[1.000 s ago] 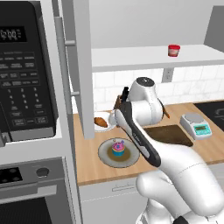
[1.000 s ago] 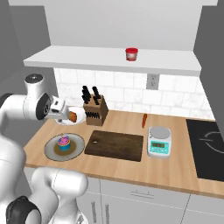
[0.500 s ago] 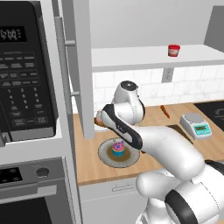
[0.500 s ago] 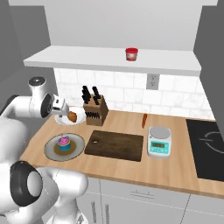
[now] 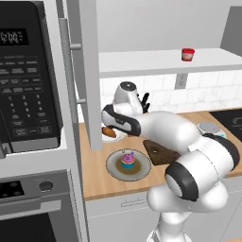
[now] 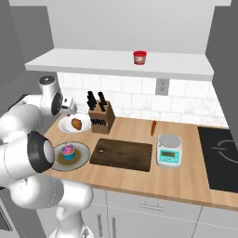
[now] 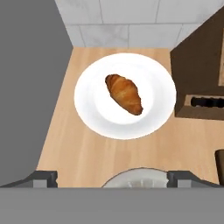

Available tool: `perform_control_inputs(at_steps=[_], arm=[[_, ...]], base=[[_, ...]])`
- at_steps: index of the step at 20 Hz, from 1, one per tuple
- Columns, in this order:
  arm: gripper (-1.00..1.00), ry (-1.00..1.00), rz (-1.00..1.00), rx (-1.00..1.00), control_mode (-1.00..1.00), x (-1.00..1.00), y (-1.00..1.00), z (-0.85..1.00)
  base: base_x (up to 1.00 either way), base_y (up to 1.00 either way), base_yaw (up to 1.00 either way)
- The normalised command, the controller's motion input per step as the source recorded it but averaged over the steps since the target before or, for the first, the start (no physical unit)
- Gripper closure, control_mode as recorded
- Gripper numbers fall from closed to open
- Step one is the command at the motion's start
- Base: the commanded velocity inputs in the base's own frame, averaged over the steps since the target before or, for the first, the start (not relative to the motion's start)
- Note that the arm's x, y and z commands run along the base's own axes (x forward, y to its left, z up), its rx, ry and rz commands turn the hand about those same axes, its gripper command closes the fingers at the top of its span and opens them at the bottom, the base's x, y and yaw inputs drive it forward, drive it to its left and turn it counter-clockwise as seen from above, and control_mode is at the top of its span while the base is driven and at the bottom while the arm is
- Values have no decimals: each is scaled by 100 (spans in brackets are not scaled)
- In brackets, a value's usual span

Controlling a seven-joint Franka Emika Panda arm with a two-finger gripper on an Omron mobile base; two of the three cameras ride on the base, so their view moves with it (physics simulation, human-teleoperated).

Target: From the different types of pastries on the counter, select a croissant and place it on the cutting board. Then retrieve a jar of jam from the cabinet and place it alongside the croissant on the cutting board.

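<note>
Hovering now above the croissant (image 7: 124,93) on its white plate (image 7: 148,72), the gripper (image 7: 112,178) is keeping its jaws wide open, having swung closer to the wall.

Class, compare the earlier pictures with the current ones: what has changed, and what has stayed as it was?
The arm has swung left toward the back corner, bringing the open gripper above the croissant on its white plate. Nothing was taken hold of or let go. The croissant, cupcake, cutting board and jam jar stayed put.
</note>
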Motion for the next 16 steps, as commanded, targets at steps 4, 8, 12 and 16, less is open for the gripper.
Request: perform_control_inputs(at_steps=[4, 8, 12, 16], arm=[[-100, 0, 0, -2, -100, 63, 4, -37], [-100, 0, 0, -3, -100, 46, 9, -60], [-100, 0, 0, 0, -100, 57, 1, -4], [-100, 0, 0, 0, -100, 55, 0, -8]], base=[[0, 0, 0], [0, 0, 0], [0, 0, 0], [0, 0, 0]])
